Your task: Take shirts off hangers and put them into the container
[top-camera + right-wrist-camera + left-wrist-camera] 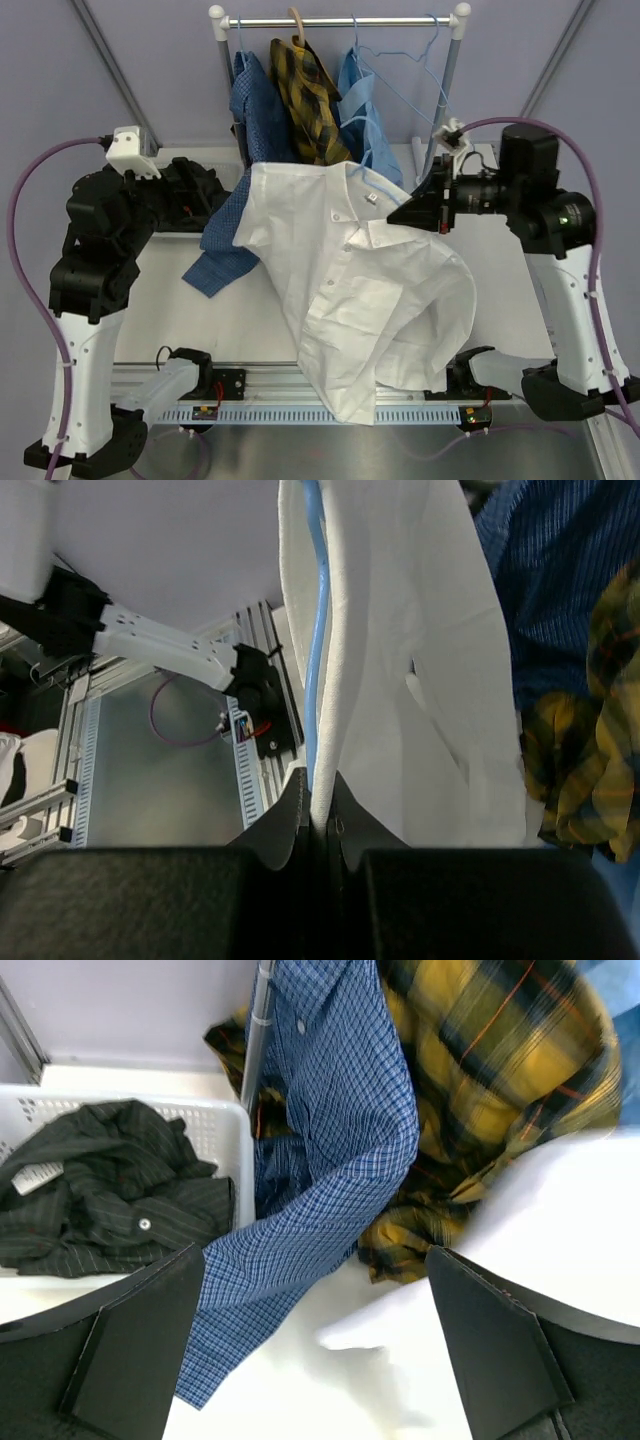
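The white shirt (pixel 370 290) hung from the right gripper over the white table (pixel 200 320), its hem over the near edge. Its small collar tag (pixel 371 197) was too small to read. From the right, the right gripper (pixel 322 810) reached in level, fingers pressed together on the shirt's fabric where a light-blue hanger (pixel 315 630) wire ran in. At the left, the left gripper (pixel 315 1350) hung spread wide, holding nothing. Beyond it, the container (pixel 225 1125) held the black pinstriped shirt (pixel 110 1200). Farthest, the checked shirt (pixel 245 130), plaid shirt (pixel 305 100) and light-blue shirt (pixel 365 120) hung from the rail (pixel 340 20) before a lilac wall (pixel 160 60).

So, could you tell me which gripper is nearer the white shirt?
Right: the right gripper clamps the white shirt; the left gripper hangs open beside its edge.
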Motion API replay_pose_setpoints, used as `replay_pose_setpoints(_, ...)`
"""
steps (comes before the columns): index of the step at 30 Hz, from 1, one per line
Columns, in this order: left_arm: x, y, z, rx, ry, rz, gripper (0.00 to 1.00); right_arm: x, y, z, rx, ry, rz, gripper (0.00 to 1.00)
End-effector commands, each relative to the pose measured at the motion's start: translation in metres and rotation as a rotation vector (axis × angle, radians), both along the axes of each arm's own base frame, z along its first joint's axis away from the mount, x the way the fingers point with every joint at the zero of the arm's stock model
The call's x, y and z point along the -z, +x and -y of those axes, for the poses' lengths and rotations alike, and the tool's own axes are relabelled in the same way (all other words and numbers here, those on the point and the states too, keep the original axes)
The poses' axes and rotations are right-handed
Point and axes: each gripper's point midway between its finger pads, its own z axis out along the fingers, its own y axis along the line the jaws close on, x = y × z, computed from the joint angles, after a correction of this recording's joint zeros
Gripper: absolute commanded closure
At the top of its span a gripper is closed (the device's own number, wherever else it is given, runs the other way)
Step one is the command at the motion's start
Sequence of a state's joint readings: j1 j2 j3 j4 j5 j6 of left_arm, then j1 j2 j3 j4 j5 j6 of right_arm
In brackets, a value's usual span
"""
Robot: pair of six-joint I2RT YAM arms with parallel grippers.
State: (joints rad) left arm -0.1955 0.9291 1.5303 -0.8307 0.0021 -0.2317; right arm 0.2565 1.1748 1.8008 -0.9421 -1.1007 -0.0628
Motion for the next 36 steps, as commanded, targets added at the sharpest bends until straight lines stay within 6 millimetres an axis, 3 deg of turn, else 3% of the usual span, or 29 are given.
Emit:
replay_pose_setpoints(1,-0.032,-0.008,-0.004,-0.006,-0.001,0.093,0.01,0.042,0.016,-0.003,0.061,-0.134,-0.012,1.0)
replay_pose_setpoints(2,-0.034,-0.009,0.004,0.036,-0.018,0.091,0.01,0.051,0.016,-0.014,0.051,-0.162,-0.031,1.0)
replay_pose_setpoints(4,-0.039,-0.011,0.014,0.083,-0.051,0.095,0.01,0.069,0.04,-0.029,0.093,-0.203,-0.041,1.0)
replay_pose_setpoints(5,-0.036,-0.008,0.026,0.136,-0.07,0.072,0.01,0.072,0.036,-0.042,0.068,-0.199,-0.054,1.0)
replay_pose_setpoints(6,-0.035,-0.006,0.033,0.164,-0.094,0.056,0.01,0.074,0.047,-0.052,0.08,-0.188,-0.036,1.0)
replay_pose_setpoints(12,-0.035,-0.002,0.085,0.314,-0.159,-0.015,0.01,0.077,0.068,-0.084,0.094,-0.146,-0.046,1.0)
replay_pose_setpoints(13,-0.036,-0.01,0.102,0.367,-0.157,-0.017,0.01,0.075,0.068,-0.086,0.091,-0.147,-0.045,1.0)
replay_pose_setpoints(21,-0.051,-0.013,0.15,0.443,-0.147,0.005,0.08,0.092,0.072,-0.104,0.071,-0.19,-0.081,1.0)
replay_pose_setpoints(25,-0.055,0.001,0.16,0.414,-0.098,0.039,0.11,0.095,0.069,-0.108,0.049,-0.193,-0.093,1.0)
replay_pose_setpoints(33,-0.027,0.02,0.181,0.411,-0.047,-0.024,0.22,0.086,0.058,-0.111,0.03,-0.165,-0.102,1.0)
replay_pose_setpoints(36,-0.024,0.021,0.187,0.421,-0.048,-0.025,0.32,0.086,0.055,-0.112,0.023,-0.164,-0.104,1.0)
